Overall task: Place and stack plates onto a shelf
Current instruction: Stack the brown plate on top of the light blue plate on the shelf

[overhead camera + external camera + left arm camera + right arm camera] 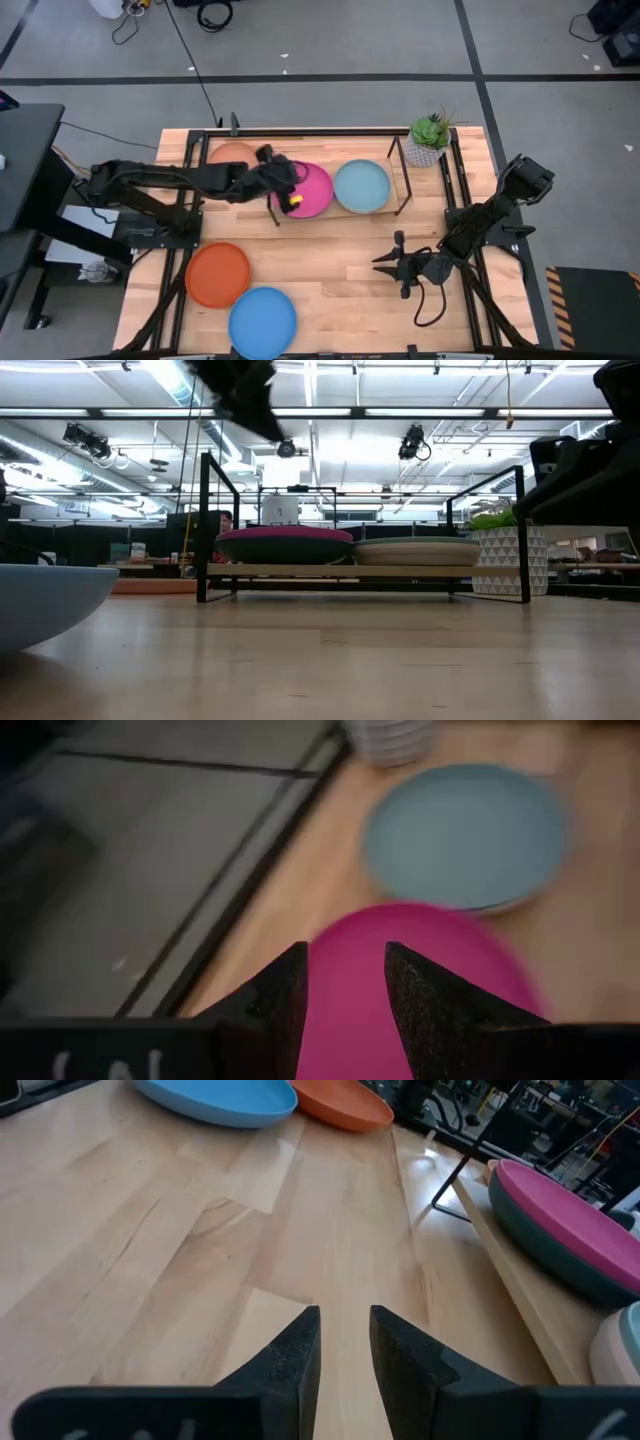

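Observation:
The shelf (400, 172) stands at the table's far side with two stacks on its wood base (350, 570). The magenta plate (315, 190) lies on a dark teal plate (560, 1265). The light teal plate (362, 186) tops the right stack (418, 550). My left gripper (288, 192) hovers open above the magenta plate's left part (345, 990), well clear of it in the low view (245, 390). My right gripper (378, 262) waits open, with a narrow gap, low over bare table (345, 1320). The peach plate (232, 154), orange plate (217, 273) and blue plate (262, 320) rest on the table.
A potted plant (430, 140) stands at the shelf's right end. The orange and blue plates lie near the near-left corner, with bare wood between them and my right gripper. A black frame (190, 200) edges the table. The left arm (170, 180) reaches across beside the peach plate.

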`<state>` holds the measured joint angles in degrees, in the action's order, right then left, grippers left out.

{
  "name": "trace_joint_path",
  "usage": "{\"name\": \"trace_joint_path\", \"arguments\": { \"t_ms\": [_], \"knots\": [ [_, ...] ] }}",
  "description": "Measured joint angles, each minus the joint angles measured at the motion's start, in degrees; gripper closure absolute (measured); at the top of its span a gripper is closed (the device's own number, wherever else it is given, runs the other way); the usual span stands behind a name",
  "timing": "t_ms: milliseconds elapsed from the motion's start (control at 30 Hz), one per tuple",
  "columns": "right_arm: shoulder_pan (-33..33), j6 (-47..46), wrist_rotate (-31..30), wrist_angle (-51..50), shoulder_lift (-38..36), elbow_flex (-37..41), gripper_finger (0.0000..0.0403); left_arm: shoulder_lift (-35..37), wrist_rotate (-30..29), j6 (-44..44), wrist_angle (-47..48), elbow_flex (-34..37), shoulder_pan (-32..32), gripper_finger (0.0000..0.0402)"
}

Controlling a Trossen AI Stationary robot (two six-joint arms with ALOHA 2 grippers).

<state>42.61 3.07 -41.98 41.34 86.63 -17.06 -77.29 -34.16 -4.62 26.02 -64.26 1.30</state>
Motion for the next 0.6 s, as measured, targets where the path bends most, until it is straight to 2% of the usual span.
{"name": "trace_joint_path", "arguments": {
  "t_ms": [200,367,467,600],
  "knots": [
    [0.0,-0.3,1.0,0.1,0.0,0.0,0.0307,6.9,-10.7,-9.8,0.7,8.7,3.9,0.026],
    [0.0,-0.5,1.1,0.3,0.0,0.0,0.0307,10.4,-17.7,-16.1,5.4,13.2,6.9,0.026],
    [0.0,-0.5,1.1,0.3,0.0,0.0,0.0307,11.1,-17.5,-17.0,8.5,14.5,9.0,0.026],
    [0.0,-0.6,1.1,0.5,0.0,0.0,0.0307,11.0,-12.3,-16.8,10.5,16.6,10.9,0.026]
  ]
}}
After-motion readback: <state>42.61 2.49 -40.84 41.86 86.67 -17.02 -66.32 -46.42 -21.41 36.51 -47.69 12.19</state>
